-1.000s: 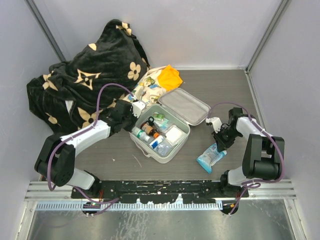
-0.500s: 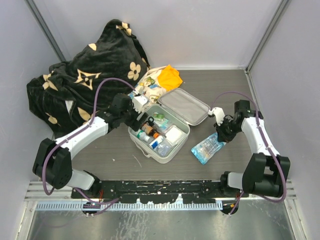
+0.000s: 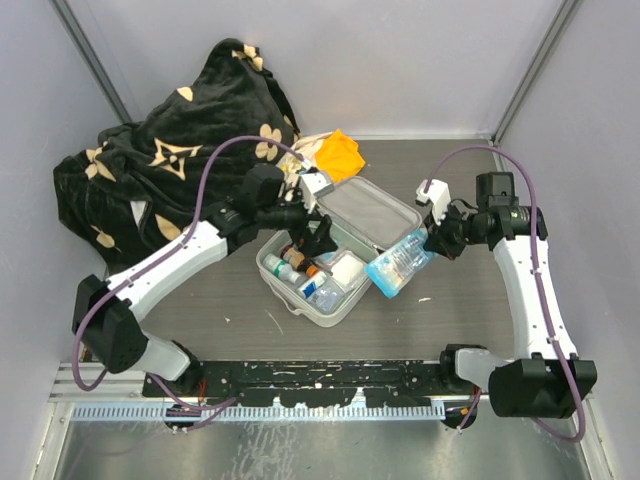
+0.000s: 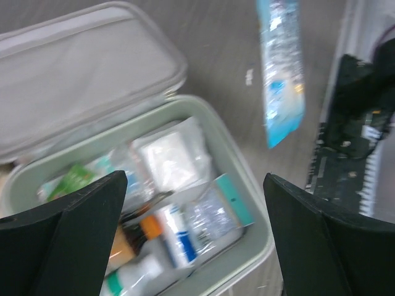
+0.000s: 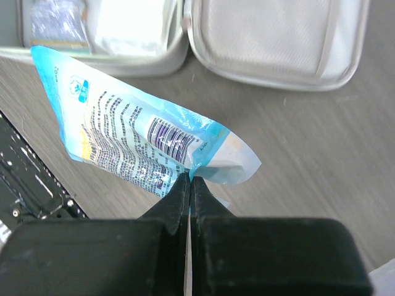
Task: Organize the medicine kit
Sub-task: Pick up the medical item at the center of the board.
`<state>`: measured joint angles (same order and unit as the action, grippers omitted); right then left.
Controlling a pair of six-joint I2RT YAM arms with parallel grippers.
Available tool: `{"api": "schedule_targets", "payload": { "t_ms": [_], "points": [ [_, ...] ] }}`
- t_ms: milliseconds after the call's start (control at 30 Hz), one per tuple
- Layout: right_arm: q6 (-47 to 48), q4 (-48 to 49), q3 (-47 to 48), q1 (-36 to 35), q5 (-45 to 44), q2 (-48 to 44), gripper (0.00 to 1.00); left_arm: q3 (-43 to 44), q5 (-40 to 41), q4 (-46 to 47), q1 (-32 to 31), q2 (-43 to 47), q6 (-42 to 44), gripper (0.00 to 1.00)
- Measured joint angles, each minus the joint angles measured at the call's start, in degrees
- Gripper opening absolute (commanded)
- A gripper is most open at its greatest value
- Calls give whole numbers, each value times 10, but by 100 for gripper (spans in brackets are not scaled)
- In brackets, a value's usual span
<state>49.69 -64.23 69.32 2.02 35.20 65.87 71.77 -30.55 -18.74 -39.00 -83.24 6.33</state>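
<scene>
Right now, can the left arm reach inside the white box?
Probably yes. The medicine kit lies open, lid back, and the left gripper hangs wide open right above it, nothing between.

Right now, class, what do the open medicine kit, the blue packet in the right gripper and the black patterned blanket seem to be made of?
Medicine kit: likely woven fabric over a stiff shell, matte pale grey; lid shows fine weave.
Blue packet: thin plastic film, glossy, printed; it crinkles and catches light.
Blanket: probably soft plush fleece, matte; deep folds, fuzzy nap.

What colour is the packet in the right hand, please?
The packet is light blue with dark print; clearest in the right wrist view.
</scene>
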Motion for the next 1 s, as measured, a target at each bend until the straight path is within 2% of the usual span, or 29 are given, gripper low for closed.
{"api": "schedule_targets", "payload": {
  "t_ms": [100,200,333,533,600,667,733,767,900,933,1000],
  "points": [
    [-52,34,9,-52,-1,-15,1,38,-47,-1,-26,-35,-41,96],
    [-105,70,14,-91,-2,-19,1,64,-86,2,-41,-68,-88,90],
    [-161,113,18,-119,-6,-13,1,69,-119,9,-43,-101,-147,69],
    [-207,153,18,-143,-11,-6,1,69,-137,14,-43,-131,-191,34],
    [-218,163,17,-144,-10,-6,5,69,-141,20,-41,-132,-196,21],
    [-226,172,13,-144,-10,-6,16,69,-150,31,-39,-132,-199,8],
    [-235,177,6,-144,-5,-7,33,64,-168,44,-34,-132,-203,1],
    [-240,181,3,-144,-4,-9,47,59,-176,49,-30,-132,-204,0],
    [-253,186,-3,-144,4,-26,89,31,-217,66,0,-130,-193,0],
    [-257,186,-4,-144,8,-30,96,22,-227,70,8,-127,-184,0],
    [-262,186,-5,-144,24,-43,100,11,-243,73,17,-119,-167,0]
  ]
}}
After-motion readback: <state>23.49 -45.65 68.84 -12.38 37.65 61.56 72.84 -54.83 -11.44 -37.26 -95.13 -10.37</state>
